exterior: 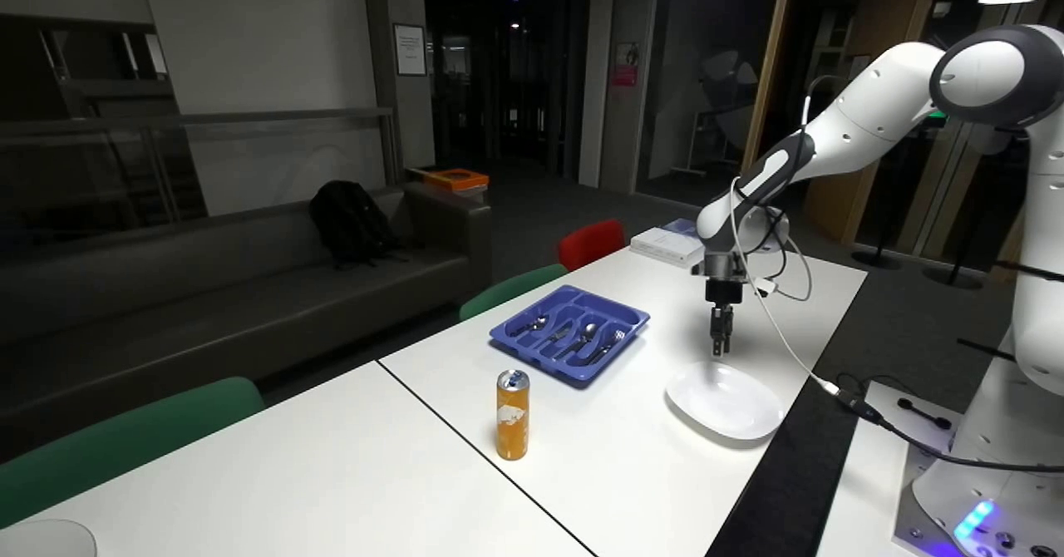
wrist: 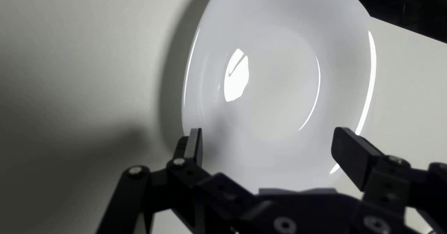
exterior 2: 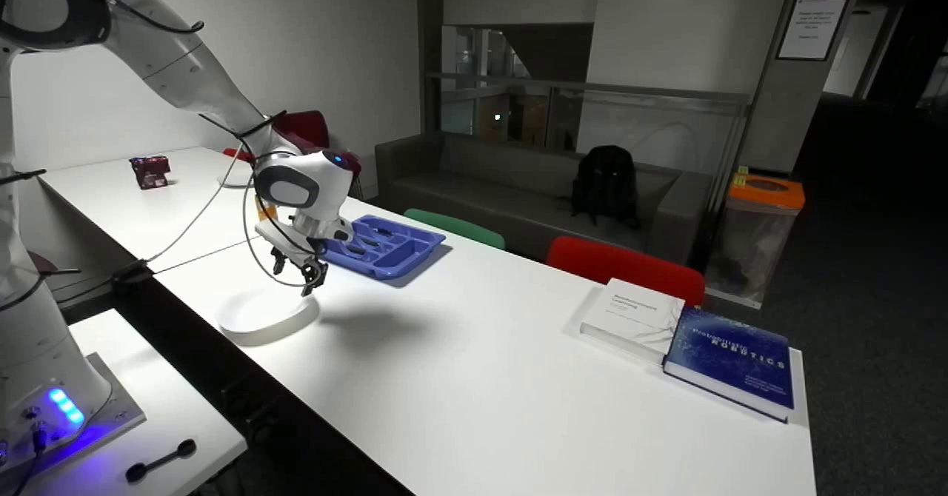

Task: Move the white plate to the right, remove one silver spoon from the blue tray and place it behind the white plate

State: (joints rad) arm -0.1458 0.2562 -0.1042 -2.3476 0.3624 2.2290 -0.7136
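The white plate point(exterior: 725, 407) lies on the table near the edge on the robot's side. It also shows in an exterior view point(exterior 2: 259, 326) and fills much of the wrist view point(wrist: 279, 83). My gripper point(exterior: 721, 349) points down above one end of the plate. It also shows in an exterior view point(exterior 2: 295, 277). In the wrist view my gripper point(wrist: 267, 132) is open, with nothing between its fingers; it does not touch the plate. The blue tray point(exterior: 605, 309) lies farther across the table. It also shows in an exterior view point(exterior 2: 407, 255). A silver spoon point(exterior: 589, 331) lies in it with other cutlery.
An orange can point(exterior: 512, 428) stands near the tray by the table seam. A white book point(exterior 2: 633, 317) and a blue book point(exterior 2: 729, 359) lie at a table end. A loose cable point(exterior: 777, 324) hangs beside the gripper. Chairs line the far side.
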